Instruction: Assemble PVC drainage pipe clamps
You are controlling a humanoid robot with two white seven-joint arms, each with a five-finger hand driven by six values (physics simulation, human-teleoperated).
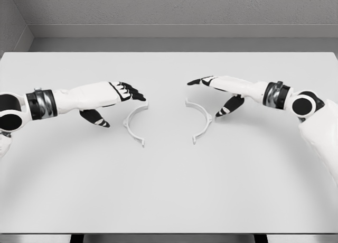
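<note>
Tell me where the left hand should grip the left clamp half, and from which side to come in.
Grip the left clamp half at the upper end of its arc, nearest the left hand. It lies flat on the table, so probably come from above and pinch the thin band across its width.

white table (pixel 169 190) fills most of frame, grey wall (pixel 179 8) across the top, floor strip (pixel 185 44) between them

White table (pixel 169 190) with a plain matte top, two white half-ring clamp pieces lying flat near its middle, left clamp half (pixel 134 122) and right clamp half (pixel 201 120) apart, open sides facing each other
</note>
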